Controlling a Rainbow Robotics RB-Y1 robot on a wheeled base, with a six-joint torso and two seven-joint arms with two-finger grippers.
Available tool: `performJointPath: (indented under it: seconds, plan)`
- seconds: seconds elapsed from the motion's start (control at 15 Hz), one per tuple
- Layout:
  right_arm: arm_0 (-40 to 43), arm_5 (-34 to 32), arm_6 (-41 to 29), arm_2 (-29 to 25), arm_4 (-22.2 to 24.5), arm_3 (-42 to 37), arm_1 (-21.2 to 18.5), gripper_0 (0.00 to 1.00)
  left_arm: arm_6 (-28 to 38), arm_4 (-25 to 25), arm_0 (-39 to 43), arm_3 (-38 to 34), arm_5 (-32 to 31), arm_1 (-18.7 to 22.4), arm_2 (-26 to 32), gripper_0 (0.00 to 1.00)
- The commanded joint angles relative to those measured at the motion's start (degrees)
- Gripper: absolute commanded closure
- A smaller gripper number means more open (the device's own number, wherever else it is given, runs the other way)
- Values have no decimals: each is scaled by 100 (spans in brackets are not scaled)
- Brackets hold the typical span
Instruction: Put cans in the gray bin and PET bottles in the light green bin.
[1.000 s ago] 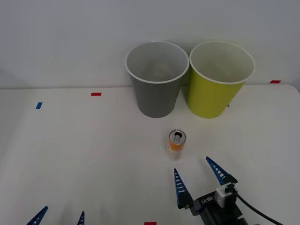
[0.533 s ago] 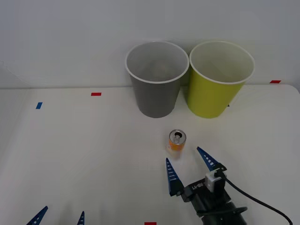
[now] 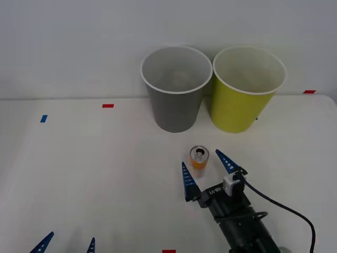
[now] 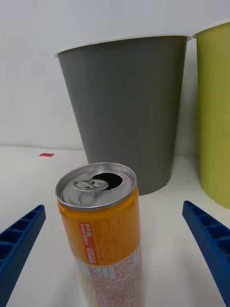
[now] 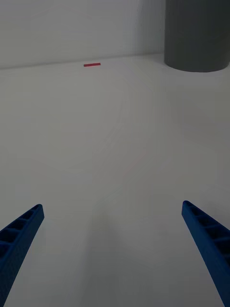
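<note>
The can (image 3: 199, 157) stands upright on the worktop (image 3: 95, 174), just beyond the right hand (image 3: 205, 167), whose spread fingers flank it without contact. The left hand (image 3: 66, 243), also spread, is parked at the near left.

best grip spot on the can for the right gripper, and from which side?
Take the can across its orange-yellow side wall, about mid-height, below the silver top. It stands upright on the table, slim and round, so a level pinch from the robot's side suits it. The right gripper is open, with a finger on either side of the can, in line with the gray bin behind. The left gripper is parked at the near edge, open.
</note>
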Motion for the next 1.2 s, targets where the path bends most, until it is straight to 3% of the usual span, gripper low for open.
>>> performJointPath:
  seconds: [0.07,0.47,0.53,0.73,1.0,1.13,1.2]
  plan:
    - [-61,122,-14,-63,-7,0,3,0,0,0,0,0,0,0,0,0]
    - [-140,272,-14,-80,1,0,38,0,0,0,0,0,0,0,0,0]
    - [-175,351,-14,-63,1,0,38,17,0,0,0,0,0,0,0,0]
    - [-245,483,-14,-63,1,0,65,79,0,0,0,0,0,0,0,0]
    - [-254,500,-67,-45,-7,-9,117,89,0,0,0,0,0,0,0,0]
    - [-227,1204,-93,-71,-7,-369,126,91,0,0,0,0,0,0,0,0]
    - [-184,1995,-102,-142,-7,-861,82,91,0,0,0,0,0,0,0,0]
